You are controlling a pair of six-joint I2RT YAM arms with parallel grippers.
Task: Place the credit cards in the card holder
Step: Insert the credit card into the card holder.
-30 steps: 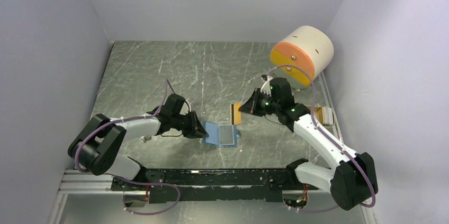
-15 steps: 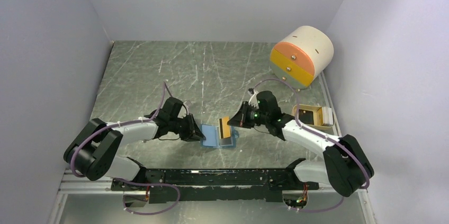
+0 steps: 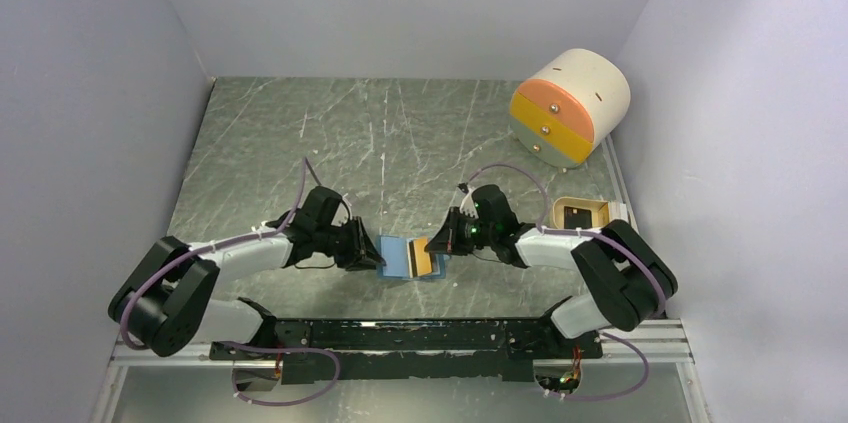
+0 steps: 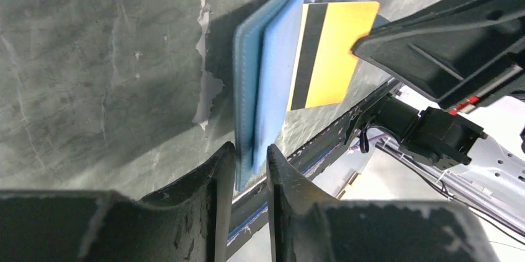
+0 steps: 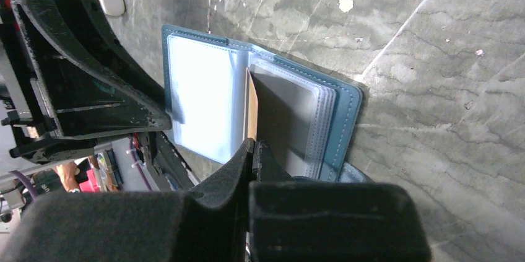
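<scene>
Standing on its long edge over the open card holder (image 5: 198, 101), a yellow credit card (image 5: 249, 107) with a black stripe is pinched in the tightly closed right gripper (image 5: 252, 147). The holder lies flat at the centre of the table (image 3: 300, 143), near the front edge, with its clear sleeves facing up. The left gripper (image 4: 251, 150) has its jaws slightly apart around the edge of the holder's left cover; whether they clamp it cannot be told. The card's lower edge meets the sleeves near the spine but does not look slotted in yet. A dark card (image 3: 575, 213) waits in the tan tray (image 3: 600, 202) to the right. Whether any sleeve is already filled cannot be made out, so at least two insertions appear to remain.
</scene>
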